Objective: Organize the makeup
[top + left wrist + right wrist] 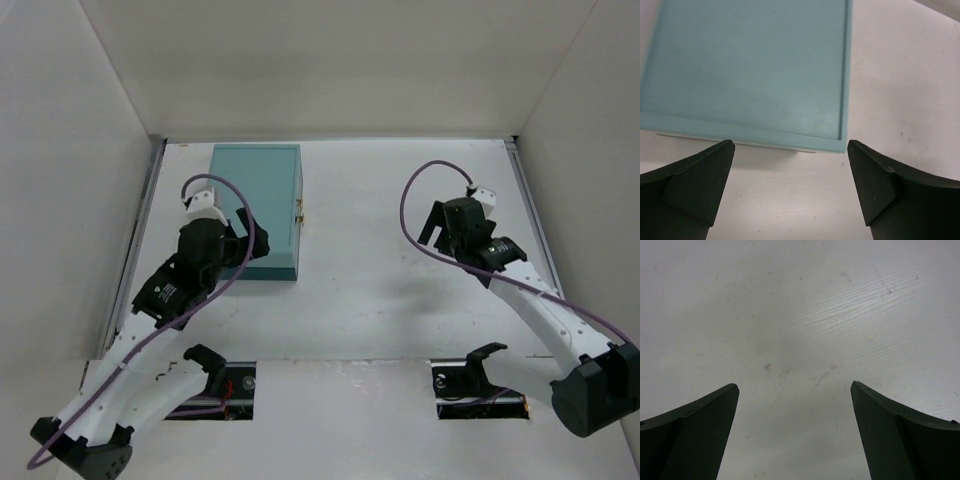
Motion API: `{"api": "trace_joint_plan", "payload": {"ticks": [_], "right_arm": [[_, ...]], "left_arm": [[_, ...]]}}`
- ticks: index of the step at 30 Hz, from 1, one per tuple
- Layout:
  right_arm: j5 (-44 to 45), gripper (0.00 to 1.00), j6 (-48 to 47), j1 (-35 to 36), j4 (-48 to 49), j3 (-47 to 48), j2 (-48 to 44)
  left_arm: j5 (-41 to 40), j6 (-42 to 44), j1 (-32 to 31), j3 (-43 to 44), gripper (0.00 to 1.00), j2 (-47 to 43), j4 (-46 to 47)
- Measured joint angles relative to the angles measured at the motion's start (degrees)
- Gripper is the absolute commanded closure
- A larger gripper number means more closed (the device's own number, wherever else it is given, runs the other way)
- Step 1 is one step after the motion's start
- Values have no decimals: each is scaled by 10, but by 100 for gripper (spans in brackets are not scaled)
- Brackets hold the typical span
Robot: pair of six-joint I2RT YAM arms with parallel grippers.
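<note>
Teal box [256, 205] shut, no makeup showing; left gripper [790, 146] at its near edge, right gripper [795, 385] well apart, both wide, empty. Seemingly done; withdraw.

- A robotics lab test cell: a white table [400, 280] is boxed in by plain white panels [330, 60] on the left, back and right.
- Two white-and-black robot arms, a left arm [140, 385] and a right arm [535, 305], are bolted side by side at the table's near edge.
- Purple cables [402, 212] loop off both arms, and rectangular cut-outs [228, 385] in the near board [340, 425] expose wiring.
</note>
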Motion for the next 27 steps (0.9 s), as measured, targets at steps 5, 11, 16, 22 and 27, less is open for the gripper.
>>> {"api": "trace_joint_plan", "payload": {"ticks": [5,11,16,22,27], "right_arm": [[-3,0,-6,7,0,-3,-4],[-5,0,-7,11,2,-18,-15],[-7,0,-10,14,3,-25,-37],[-12,0,-29,16,32,-43,-93],[-20,0,-74,22,71,-72,-171]], "left_arm": [[-76,-2,-127,4,0,35,3],[-137,1,-177,21,0,100,2],[-158,8,-174,27,0,93,3],[-164,25,-120,32,0,82,7],[-159,35,-44,37,0,84,8]]}}
